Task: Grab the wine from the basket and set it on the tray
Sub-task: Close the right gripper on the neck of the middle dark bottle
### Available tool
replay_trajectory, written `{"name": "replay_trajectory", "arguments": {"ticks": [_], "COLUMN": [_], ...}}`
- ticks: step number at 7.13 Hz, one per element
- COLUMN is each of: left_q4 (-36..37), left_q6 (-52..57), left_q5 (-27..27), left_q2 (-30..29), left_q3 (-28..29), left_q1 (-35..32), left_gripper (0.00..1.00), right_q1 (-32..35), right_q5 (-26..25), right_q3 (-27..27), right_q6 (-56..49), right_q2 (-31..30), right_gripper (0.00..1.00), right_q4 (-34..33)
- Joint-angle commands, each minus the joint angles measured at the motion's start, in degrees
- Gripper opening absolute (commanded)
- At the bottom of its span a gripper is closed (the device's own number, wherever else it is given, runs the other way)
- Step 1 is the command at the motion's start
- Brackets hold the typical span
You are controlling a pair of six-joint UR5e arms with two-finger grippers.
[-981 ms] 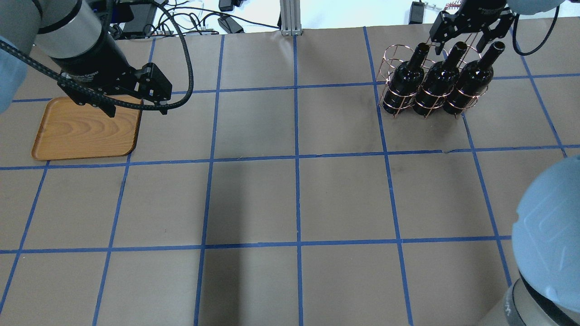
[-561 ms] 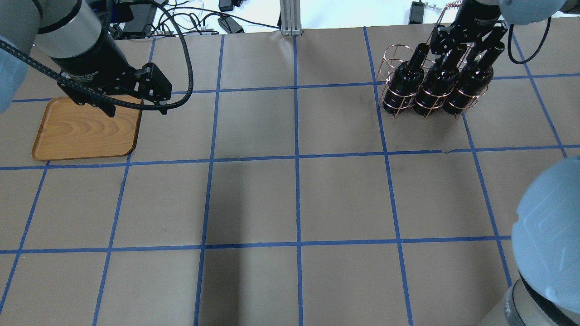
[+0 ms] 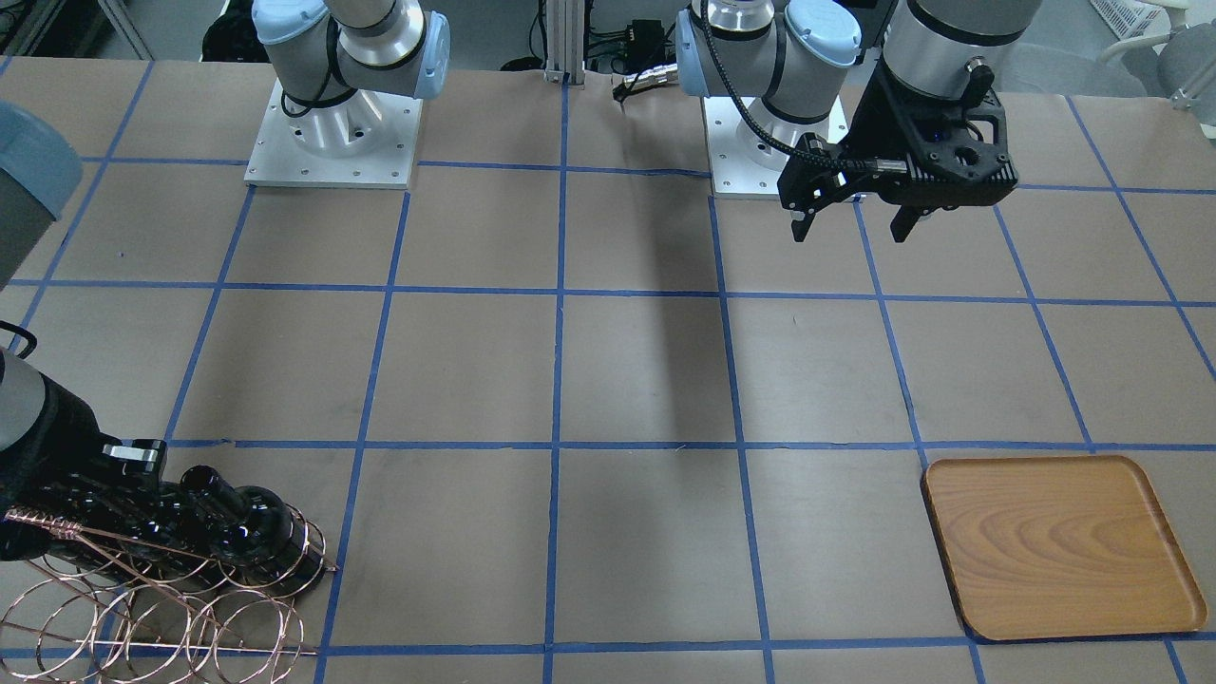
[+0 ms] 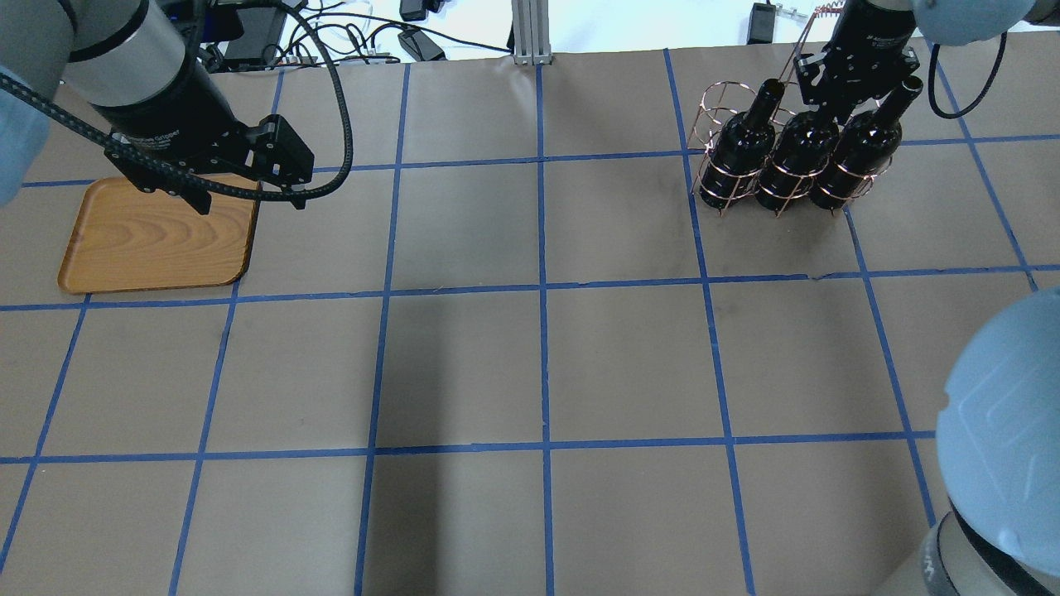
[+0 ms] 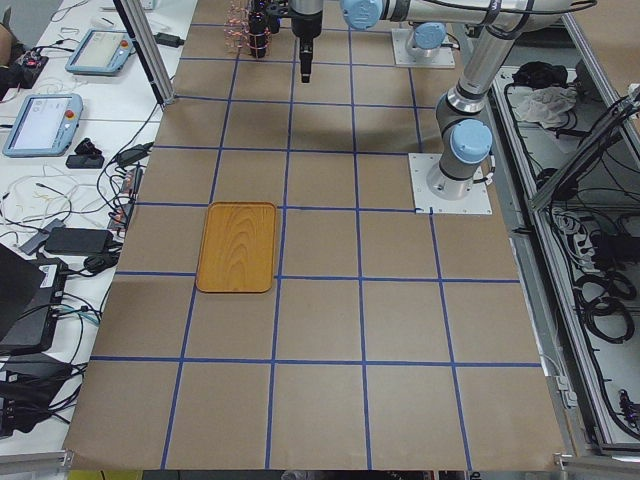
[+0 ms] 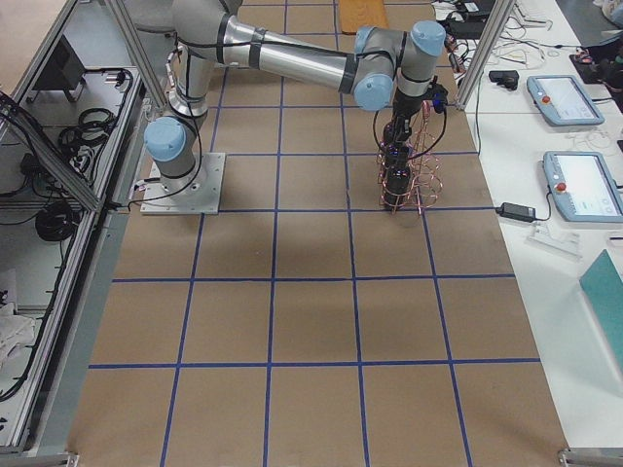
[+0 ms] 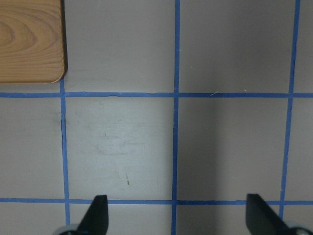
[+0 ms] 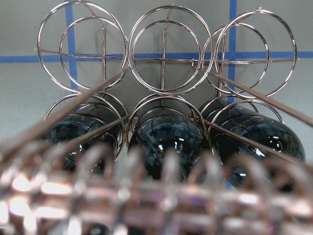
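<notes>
Right tool (image 4: 836, 98) astride middle wine (image 4: 793, 157) neck; left tool (image 7: 175, 198) spread.

wine (image 4: 799, 157): glossy black | basket (image 4: 716, 116): copper | tray (image 4: 157, 236): light-brown, grained

3 wine bottles (image 4: 733, 157), 1 wire basket (image 4: 710, 98), 1 wood tray (image 4: 149, 248), 2 robot arms (image 4: 141, 70).
</notes>
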Motion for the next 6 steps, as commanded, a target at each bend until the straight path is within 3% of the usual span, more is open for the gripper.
{"name": "replay_trajectory", "arguments": {"ticks": [1,3,6], "left_q4": [0.0,0.17,0.44], "left_q6": [-0.09,0.0,-0.18], "left_q5": [0.0,0.0,-0.09], "left_q2": [-0.09,0.0,0.0], "left_q3": [0.0,0.0,0.0], "left_q1": [0.0,0.09,0.18], "left_gripper": [1.0,1.0,1.0], "right_q1": [0.0,0.0,0.26], "right_q5": [1.16,1.61,0.73], "right_q3": [-0.34,-1.65,-3.08], "right_q6": [0.09,0.17,1.13], "right_q2": [-3.06,-8.07,-15.62], "right_gripper": [0.23,0.23,0.22], "right_q4": [0.07,2.86,16.11]}}
